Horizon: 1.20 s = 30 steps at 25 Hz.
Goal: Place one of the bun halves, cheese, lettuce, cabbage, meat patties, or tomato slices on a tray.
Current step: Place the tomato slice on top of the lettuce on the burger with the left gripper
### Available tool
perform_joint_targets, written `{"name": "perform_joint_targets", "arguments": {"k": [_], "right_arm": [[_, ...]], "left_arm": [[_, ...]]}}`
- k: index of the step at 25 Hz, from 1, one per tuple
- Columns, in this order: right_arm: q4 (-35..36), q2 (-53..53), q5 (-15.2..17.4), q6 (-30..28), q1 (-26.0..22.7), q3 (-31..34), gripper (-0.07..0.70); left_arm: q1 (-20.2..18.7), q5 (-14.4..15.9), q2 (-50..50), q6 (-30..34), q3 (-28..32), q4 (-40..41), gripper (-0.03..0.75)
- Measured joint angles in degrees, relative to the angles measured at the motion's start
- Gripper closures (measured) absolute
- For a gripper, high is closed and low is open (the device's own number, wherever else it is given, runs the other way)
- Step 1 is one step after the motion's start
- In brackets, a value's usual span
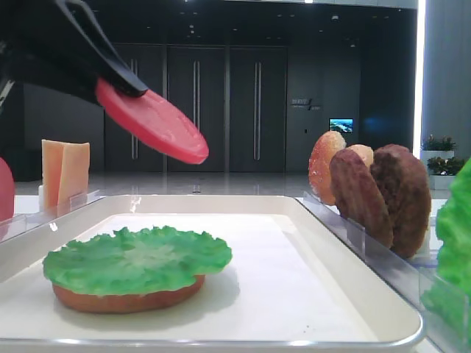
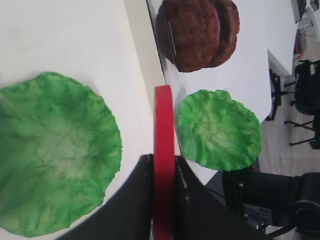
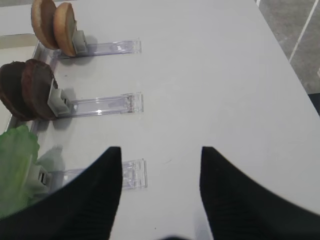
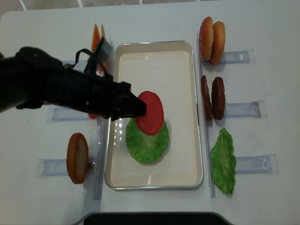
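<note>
Left claw (image 4: 136, 108) clamped, arm reaching inward — right claw (image 3: 161, 165) spread wide.

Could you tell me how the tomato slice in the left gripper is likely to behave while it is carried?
The tomato slice is probably stiff: gripped only at one edge, it juts out flat without drooping. Its surface looks smooth, so it might slip. It seems light, since the left gripper holds it by the rim alone.

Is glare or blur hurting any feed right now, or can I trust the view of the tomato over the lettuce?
High exterior view: dark backlit hall, left gripper near-silhouetted, tomato slice clear, glints on the tray rim. Overhead view: evenly lit, sharp. Left wrist view: slice edge-on and close, lettuce slightly soft. Right wrist view: even light, fingers dark.
</note>
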Motion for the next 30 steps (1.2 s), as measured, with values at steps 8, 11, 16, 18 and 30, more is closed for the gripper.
{"name": "perform_joint_targets", "arguments": {"k": [8, 11, 16, 18, 30], "right_arm": [[0.0, 0.0, 0.0, 0.0, 0.0, 0.0, 0.286], [0.0, 0.0, 0.0, 0.0, 0.0, 0.0, 0.286], [0.0, 0.0, 0.0, 0.0, 0.0, 0.0, 0.286], [0.0, 0.0, 0.0, 0.0, 0.0, 0.0, 0.286], [0.0, 0.0, 0.0, 0.0, 0.0, 0.0, 0.286]], "left_arm": [[1.6, 3.8, 0.1, 7.9, 2.9, -4.6, 0.659], [1.6, 4.0, 1.2, 8.8, 3.9, -4.7, 0.659], [1.6, 4.0, 4.9, 11.6, 4.7, -5.9, 0.659], [1.6, 3.6, 5.2, 12.3, 4.7, -6.6, 0.659], [1.6, 0.6, 5.2, 10.5, 4.7, -4.8, 0.659]]}}
